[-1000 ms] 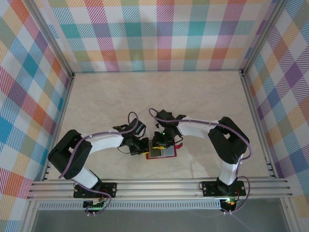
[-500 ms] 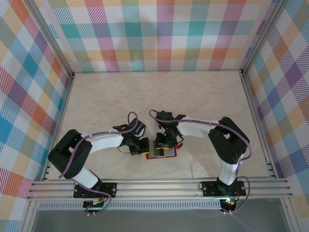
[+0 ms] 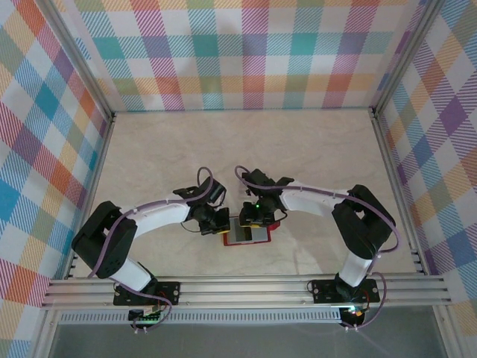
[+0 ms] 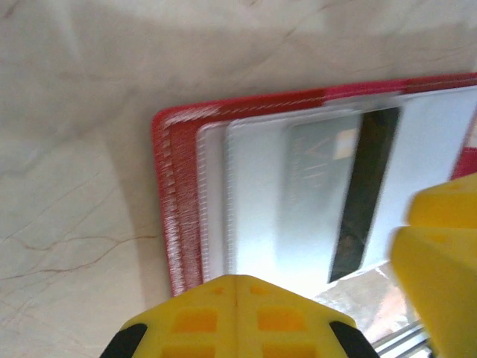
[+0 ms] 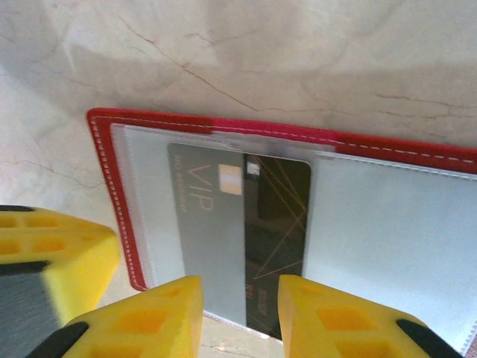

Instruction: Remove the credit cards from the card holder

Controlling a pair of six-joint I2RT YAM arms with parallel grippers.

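Note:
The red card holder (image 3: 250,234) lies open on the table between my two grippers, grey clear pockets facing up. One credit card (image 5: 216,224), grey with "VIP" and a dark half, sits in the left pocket, its near edge about level with the pocket's edge (image 5: 104,171). My right gripper (image 5: 238,313) is open, a yellow finger on either side of that edge. My left gripper (image 4: 237,287) is shut with its tips on the holder's (image 4: 179,194) near edge beside the card (image 4: 320,186). From above, the left gripper (image 3: 222,226) and right gripper (image 3: 252,220) crowd the holder.
The pale marble table (image 3: 246,149) stretches away behind the arms, walled by plaid panels (image 3: 246,52). A metal rail (image 3: 246,287) runs along the near edge, close to the holder.
Both grippers have shifted slightly around the holder, and the right arm's elbow has swung a little to the right. The holder stays almost in place.

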